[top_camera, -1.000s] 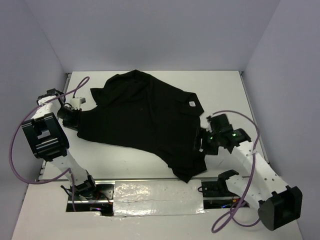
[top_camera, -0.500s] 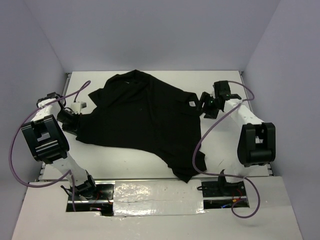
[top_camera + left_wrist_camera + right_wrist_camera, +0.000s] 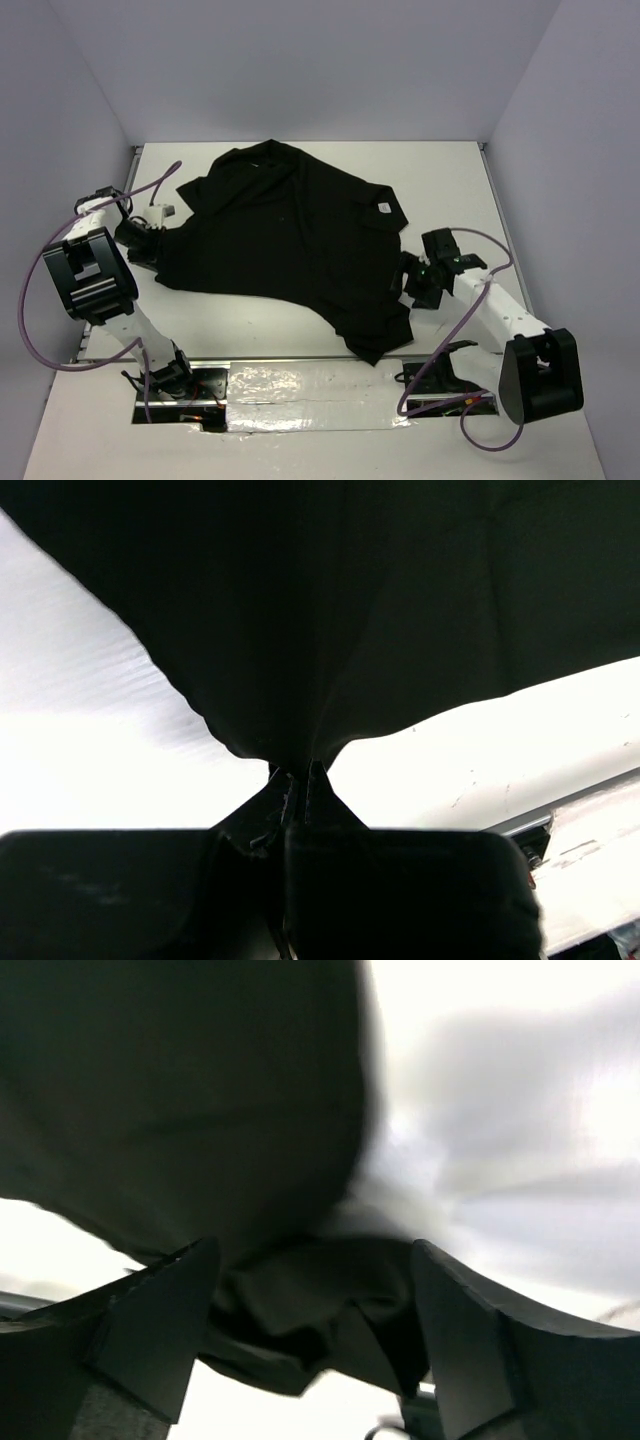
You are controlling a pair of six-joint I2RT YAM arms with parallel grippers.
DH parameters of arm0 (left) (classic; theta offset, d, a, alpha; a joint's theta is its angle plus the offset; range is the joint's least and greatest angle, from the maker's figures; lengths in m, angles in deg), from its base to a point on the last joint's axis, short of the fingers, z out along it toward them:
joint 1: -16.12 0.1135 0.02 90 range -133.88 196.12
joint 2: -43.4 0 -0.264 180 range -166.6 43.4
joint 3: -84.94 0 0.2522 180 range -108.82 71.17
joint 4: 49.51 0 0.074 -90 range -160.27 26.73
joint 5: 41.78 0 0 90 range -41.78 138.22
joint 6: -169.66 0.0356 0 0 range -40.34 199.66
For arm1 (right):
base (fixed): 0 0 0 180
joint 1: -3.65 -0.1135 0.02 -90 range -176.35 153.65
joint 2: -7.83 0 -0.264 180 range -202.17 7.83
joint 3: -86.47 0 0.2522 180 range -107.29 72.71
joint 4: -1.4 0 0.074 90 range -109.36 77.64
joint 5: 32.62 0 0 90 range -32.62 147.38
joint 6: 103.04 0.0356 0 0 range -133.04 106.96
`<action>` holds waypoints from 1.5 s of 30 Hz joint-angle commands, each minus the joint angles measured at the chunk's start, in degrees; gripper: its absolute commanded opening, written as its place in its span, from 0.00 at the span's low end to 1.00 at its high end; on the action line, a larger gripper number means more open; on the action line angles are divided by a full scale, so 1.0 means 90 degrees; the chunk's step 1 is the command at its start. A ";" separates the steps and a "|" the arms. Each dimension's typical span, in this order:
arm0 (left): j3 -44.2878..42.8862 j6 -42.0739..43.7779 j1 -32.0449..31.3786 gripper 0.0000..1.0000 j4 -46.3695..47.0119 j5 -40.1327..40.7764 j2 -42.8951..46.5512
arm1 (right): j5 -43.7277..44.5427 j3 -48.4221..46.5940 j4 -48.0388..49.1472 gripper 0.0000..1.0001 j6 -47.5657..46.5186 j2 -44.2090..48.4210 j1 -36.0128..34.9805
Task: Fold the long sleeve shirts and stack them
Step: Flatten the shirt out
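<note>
We can read no writing, number or brand anywhere in these views. The only label we find is a small white neck label (image 3: 383,208) on the black shirt (image 3: 290,240). It lies beyond the right gripper (image 3: 407,282), farther from that arm's base. Whatever is printed on it is too small to make out.

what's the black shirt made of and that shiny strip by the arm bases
Black shirt: soft matte fabric, probably a knit; it drapes, wrinkles and gathers to a point where pinched. Shiny strip: looks like silvery foil or tape, judging by its crinkled, reflective surface; which one is unclear.
</note>
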 commanded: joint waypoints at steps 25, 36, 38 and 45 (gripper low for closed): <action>0.0675 0.0323 0.0505 0.00 -0.0526 0.0179 0.0280 | -0.1682 0.0894 -0.0170 0.00 0.0665 0.0272 -0.0396; -0.9582 -0.1044 -0.1075 0.00 -0.1400 -0.1082 -0.4107 | -0.2374 -1.2461 -0.1661 0.00 -0.0703 -0.7079 0.0912; -0.8329 -0.2094 -0.1165 0.00 0.2172 -0.1273 -0.3038 | -0.2881 -1.4754 -0.0048 0.00 0.1197 -0.7948 0.1301; -0.8730 -0.5242 -0.1223 0.00 0.7184 -0.1186 -0.1791 | -0.1469 -1.2781 0.5754 0.00 0.2153 -0.5626 0.1802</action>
